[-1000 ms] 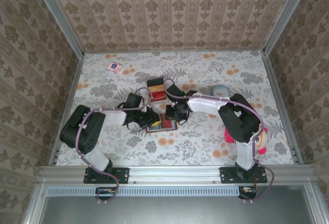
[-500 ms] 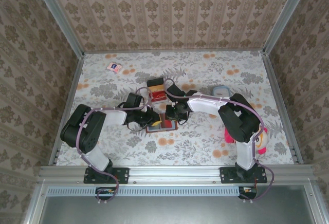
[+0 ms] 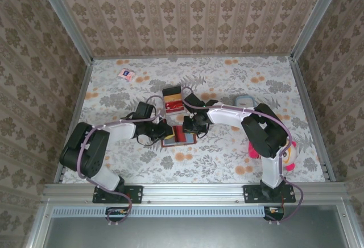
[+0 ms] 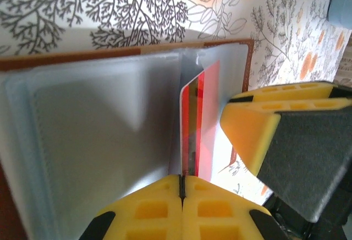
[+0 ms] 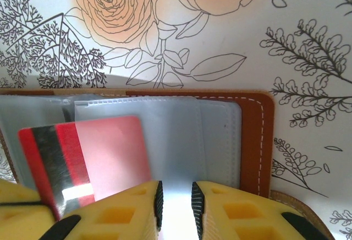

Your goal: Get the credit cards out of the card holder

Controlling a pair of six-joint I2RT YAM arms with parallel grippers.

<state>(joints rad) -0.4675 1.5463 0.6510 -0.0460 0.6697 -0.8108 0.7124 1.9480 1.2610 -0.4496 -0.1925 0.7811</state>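
Observation:
The brown card holder [image 3: 178, 136] lies open on the floral table between both grippers, its grey-blue clear sleeves [image 4: 99, 119] fanned upward. A red credit card [image 4: 199, 119] with a dark stripe sticks partly out of a sleeve. My left gripper [image 4: 181, 180] is shut on that card's near edge. In the right wrist view the same card [image 5: 104, 152] shows at the left and the holder's brown cover [image 5: 254, 135] at the right. My right gripper [image 5: 175, 198] rests on the clear sleeves, jaws slightly apart. One of its yellow fingers [image 4: 258, 124] stands just right of the card.
A red-and-orange tray [image 3: 173, 101] sits just behind the holder. A pink-and-white packet [image 3: 126, 74] lies far left at the back, a small blue-lidded box [image 3: 244, 99] to the right. A pink object [image 3: 290, 152] rests beside the right arm's base.
My left gripper has closed fully on the card. The left arm's elbow has swung left and more of the holder shows. The right arm has stayed put.

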